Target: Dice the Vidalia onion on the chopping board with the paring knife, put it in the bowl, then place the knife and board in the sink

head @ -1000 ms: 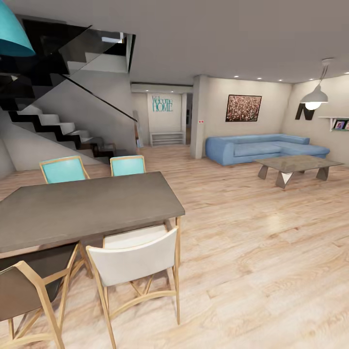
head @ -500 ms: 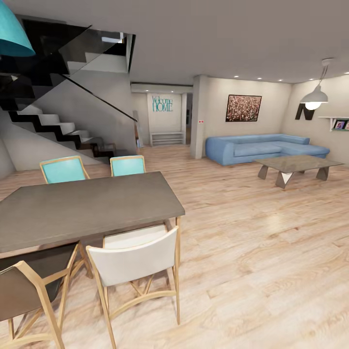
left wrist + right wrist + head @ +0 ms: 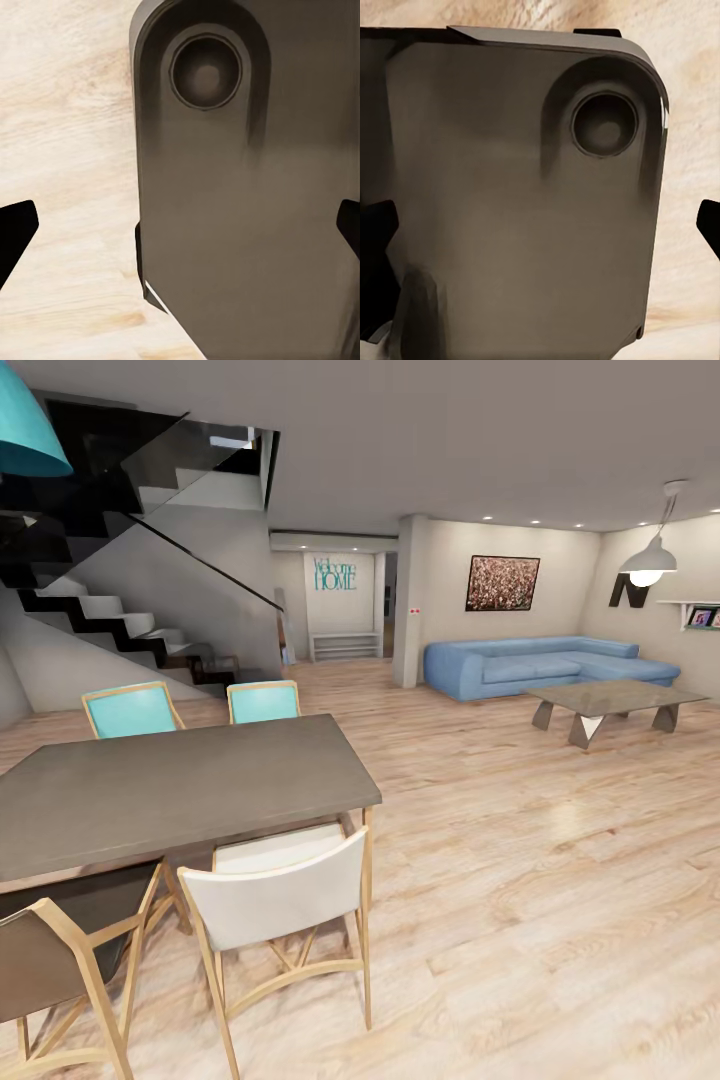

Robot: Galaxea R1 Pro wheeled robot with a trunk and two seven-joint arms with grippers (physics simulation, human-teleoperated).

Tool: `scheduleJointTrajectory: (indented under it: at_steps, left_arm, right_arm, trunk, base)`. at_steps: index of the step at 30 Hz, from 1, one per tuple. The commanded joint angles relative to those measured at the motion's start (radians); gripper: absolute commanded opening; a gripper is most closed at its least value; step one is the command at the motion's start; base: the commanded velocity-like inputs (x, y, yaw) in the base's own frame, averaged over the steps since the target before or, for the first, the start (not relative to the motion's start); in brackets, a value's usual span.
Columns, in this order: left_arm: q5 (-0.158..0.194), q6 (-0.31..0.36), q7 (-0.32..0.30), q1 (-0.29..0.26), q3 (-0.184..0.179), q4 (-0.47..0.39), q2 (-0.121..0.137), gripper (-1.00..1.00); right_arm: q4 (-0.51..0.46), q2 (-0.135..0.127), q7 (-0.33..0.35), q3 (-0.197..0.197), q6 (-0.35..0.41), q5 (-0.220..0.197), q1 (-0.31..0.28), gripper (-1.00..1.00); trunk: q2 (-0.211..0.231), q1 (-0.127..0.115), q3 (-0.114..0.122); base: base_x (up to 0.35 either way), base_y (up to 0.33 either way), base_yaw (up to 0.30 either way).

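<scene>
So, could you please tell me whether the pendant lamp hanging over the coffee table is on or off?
On: the white pendant lamp shows a bright glow at its open underside, above the coffee table.

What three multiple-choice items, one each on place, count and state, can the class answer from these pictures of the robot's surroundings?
1. Where is the blue sofa?
A. Against the far wall under a framed picture
B. Beside the staircase
C. Next to the dining table

2. How many turquoise-backed chairs stand at the far side of the dining table?
A. One
B. Two
C. Four

3. What state is the white pendant lamp in?
A. Lit
B. Dark
C. Lying on the floor

Answers: 1 A, the sofa sits below the framed picture. 2 B, two turquoise chairs show behind the table. 3 A, its underside glows bright in the head view.
</scene>
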Motion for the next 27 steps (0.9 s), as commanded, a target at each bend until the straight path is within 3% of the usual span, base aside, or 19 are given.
scheduleJointTrajectory:
  at_steps: [1, 27]
  left_arm:
    - [0.0, -0.001, 0.0, 0.0, 0.0, 0.0, 0.0, 1.0]
    - [0.0, -0.001, 0.0, 0.0, 0.0, 0.0, 0.0, 1.0]
  right_arm:
    - [0.001, 0.0, 0.0, 0.0, -0.003, 0.0, -0.001, 1.0]
    - [0.001, 0.001, 0.0, 0.001, -0.003, 0.0, -0.001, 1.0]
  trunk:
    - [-0.001, 0.0, -0.001]
    - [-0.001, 0.0, -0.001]
  base:
    - [0.0, 0.0, 0.0]
    - [0.0, 0.0, 0.0]
